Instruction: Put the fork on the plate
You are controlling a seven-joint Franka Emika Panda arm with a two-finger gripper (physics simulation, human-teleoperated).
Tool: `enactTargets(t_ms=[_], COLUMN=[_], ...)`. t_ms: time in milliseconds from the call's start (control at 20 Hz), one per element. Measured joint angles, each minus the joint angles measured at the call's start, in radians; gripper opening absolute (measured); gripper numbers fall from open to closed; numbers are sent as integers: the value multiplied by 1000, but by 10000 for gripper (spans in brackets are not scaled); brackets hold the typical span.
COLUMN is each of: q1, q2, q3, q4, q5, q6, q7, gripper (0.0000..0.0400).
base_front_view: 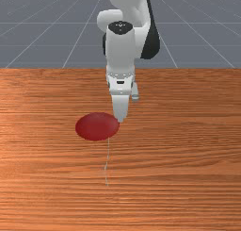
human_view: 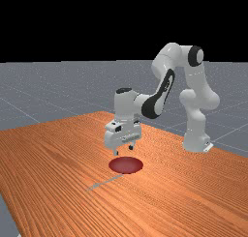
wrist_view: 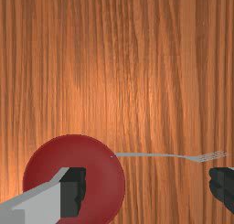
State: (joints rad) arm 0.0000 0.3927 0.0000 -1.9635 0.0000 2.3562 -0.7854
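My gripper (human_view: 124, 150) hangs above the table in the far view, over the red plate (human_view: 126, 165), its two fingers wide apart. In the front view the gripper (base_front_view: 120, 120) is at the plate's right edge. The grey fork (human_view: 99, 185) lies on the table, its handle end at the rim. Seen in the wrist view, the gripper (wrist_view: 147, 189) stands open with nothing held; one finger overlaps the plate (wrist_view: 100, 168), the other is near the tines of the fork (wrist_view: 155, 155). Whether the handle's tip rests on the rim, I cannot tell.
Wood tabletop (base_front_view: 188, 154) surrounds the plate and fork. The arm's base (human_view: 195, 143) stands on the table at the far view's right.
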Motion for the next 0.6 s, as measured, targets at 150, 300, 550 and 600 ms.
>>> enactTargets(t_ms=[150,300,550,600], q1=[2,21,59,58], q2=[-2,-65,-90,-87], q3=[-4,-38,-148,-158], q4=[-7,-146,-292,-287], q5=[9,25,205,250], q6=[-2,50,-40,-61], q7=[30,200,955,1056], gripper=[344,232,20,12])
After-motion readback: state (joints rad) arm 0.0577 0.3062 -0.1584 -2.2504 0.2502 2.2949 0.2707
